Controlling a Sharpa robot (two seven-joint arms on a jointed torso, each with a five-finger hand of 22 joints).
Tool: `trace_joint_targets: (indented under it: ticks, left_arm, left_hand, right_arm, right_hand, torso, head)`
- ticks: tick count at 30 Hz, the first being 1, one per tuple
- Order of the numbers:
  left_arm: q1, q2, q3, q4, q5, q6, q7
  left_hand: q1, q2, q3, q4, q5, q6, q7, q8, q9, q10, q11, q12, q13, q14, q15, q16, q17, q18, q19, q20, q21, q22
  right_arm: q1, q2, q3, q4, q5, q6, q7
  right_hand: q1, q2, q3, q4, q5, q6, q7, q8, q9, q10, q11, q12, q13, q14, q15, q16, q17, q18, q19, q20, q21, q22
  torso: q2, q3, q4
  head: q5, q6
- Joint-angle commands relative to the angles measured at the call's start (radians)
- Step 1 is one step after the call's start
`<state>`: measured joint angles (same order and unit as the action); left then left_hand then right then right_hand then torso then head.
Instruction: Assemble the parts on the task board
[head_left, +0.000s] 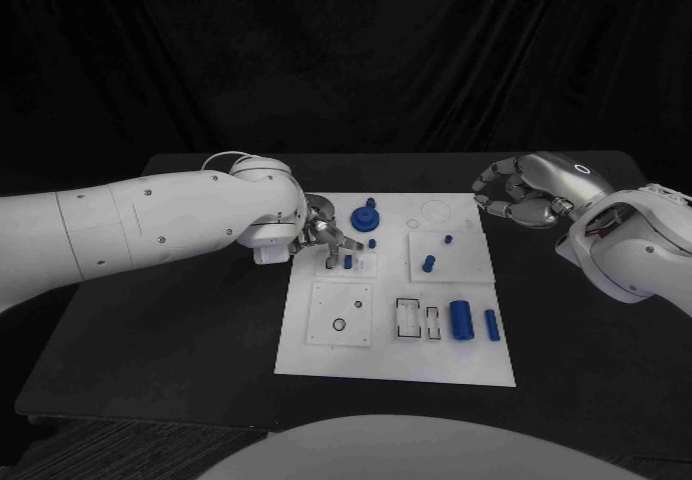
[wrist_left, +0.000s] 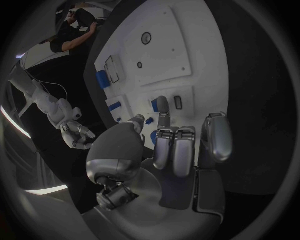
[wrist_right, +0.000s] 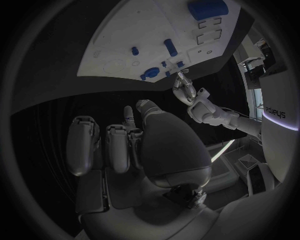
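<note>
My left hand (head_left: 326, 238) is above a small blue peg (head_left: 348, 261) on the task board (head_left: 397, 365); I should lower it straight. My right hand (head_left: 528, 192), curled empty, hovers beside the board.

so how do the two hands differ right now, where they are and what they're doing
The left hand is over the white board, its fingers reaching down to a small blue part; the right hand is off the board's far right corner, over the black table, fingers curled, holding nothing. Both are silver on white arms.

left hand (wrist_left: 172, 150) | fingers (wrist_left: 162, 112) above small blue part (wrist_left: 154, 105) | task board (wrist_left: 169, 45)
</note>
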<state>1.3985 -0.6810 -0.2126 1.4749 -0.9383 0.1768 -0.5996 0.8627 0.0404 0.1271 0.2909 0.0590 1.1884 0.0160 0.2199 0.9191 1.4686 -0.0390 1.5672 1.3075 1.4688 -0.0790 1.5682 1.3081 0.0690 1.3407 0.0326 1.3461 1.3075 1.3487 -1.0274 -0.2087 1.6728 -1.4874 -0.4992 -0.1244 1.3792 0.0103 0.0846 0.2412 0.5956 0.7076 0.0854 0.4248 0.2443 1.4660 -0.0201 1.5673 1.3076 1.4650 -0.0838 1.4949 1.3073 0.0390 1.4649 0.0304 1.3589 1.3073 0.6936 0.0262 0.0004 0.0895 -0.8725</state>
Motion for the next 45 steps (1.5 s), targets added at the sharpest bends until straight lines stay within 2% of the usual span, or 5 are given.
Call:
trace_joint_targets:
  ticks: [1,8,18,31,45]
  left_arm:
    - [0.026,-0.011,0.001,0.017,0.001,-0.053,0.037]
    - [0.080,-0.026,0.001,0.006,0.001,-0.055,0.041]
    - [0.097,-0.006,0.001,-0.090,-0.051,-0.014,0.062]
    - [0.065,0.055,0.001,-0.225,-0.122,-0.008,0.097]
    - [0.027,0.081,0.001,-0.287,-0.129,0.017,0.101]
  left_hand:
    - [-0.008,0.001,-0.004,0.000,-0.005,0.008,-0.002,0.004,0.003,0.102,-0.007,0.004,0.263,0.102,-0.007,0.003,0.263,0.004,0.006,-0.002,0.003,0.053]
    - [0.057,-0.013,-0.033,-0.017,0.001,0.020,-0.023,0.076,0.100,0.102,-0.026,0.004,0.263,0.102,-0.024,0.003,0.263,0.000,0.026,-0.018,0.014,0.069]
    - [0.105,-0.017,-0.046,-0.024,0.001,-0.014,-0.020,0.084,0.140,0.102,-0.024,0.004,0.263,0.102,-0.023,0.003,0.263,0.002,0.018,-0.019,0.002,0.065]
    - [0.147,-0.013,-0.047,-0.038,0.017,-0.026,-0.020,0.091,0.165,0.102,-0.023,0.004,0.263,0.102,-0.021,0.003,0.263,0.003,0.013,-0.018,-0.005,0.065]
    - [0.151,-0.007,-0.057,-0.029,0.017,-0.052,-0.011,0.068,0.162,0.102,-0.016,0.004,0.263,0.102,-0.016,0.003,0.263,0.006,0.000,-0.014,-0.019,0.059]
  right_arm:
    - [-0.002,-0.003,0.001,0.001,-0.002,-0.004,-0.014]
    - [-0.002,-0.004,0.001,0.001,-0.002,0.000,-0.014]
    - [-0.002,-0.001,0.001,-0.003,-0.002,0.007,-0.011]
    - [-0.006,-0.002,0.001,-0.002,-0.002,0.012,-0.007]
    - [-0.008,-0.001,0.001,-0.003,-0.002,0.014,-0.006]
  right_hand:
    - [0.003,-0.002,0.004,0.004,0.002,0.000,0.002,-0.002,-0.001,0.105,0.009,0.004,0.263,0.081,0.008,-0.003,0.151,0.010,0.021,0.004,-0.004,0.198]
    - [0.003,-0.002,0.004,0.004,0.002,0.001,0.002,-0.002,-0.001,0.105,0.009,0.004,0.263,0.081,0.009,-0.002,0.152,0.010,0.022,0.004,-0.003,0.198]
    - [0.002,-0.002,0.004,0.005,0.001,0.001,0.002,-0.002,-0.001,0.105,0.009,0.004,0.263,0.081,0.009,-0.003,0.152,0.010,0.021,0.004,-0.003,0.198]
    - [0.001,-0.001,0.005,0.006,0.002,0.004,0.001,-0.001,-0.001,0.105,0.009,0.004,0.263,0.081,0.009,-0.003,0.151,0.010,0.022,0.005,-0.003,0.198]
    - [0.001,-0.002,0.009,0.006,0.003,0.008,0.001,0.000,-0.002,0.105,0.008,0.004,0.263,0.081,0.008,-0.006,0.148,0.011,0.021,0.005,-0.006,0.197]
  torso:
    - [0.001,0.0001,-0.0002]
    - [0.003,0.0009,-0.0002]
    - [0.004,0.0000,0.0019]
    - [0.004,-0.0053,0.0016]
    - [0.001,-0.0011,-0.0012]
  head:
    - [-0.002,0.000]
    - [0.002,0.000]
    - [0.001,0.000]
    - [0.008,0.000]
    - [0.005,0.000]
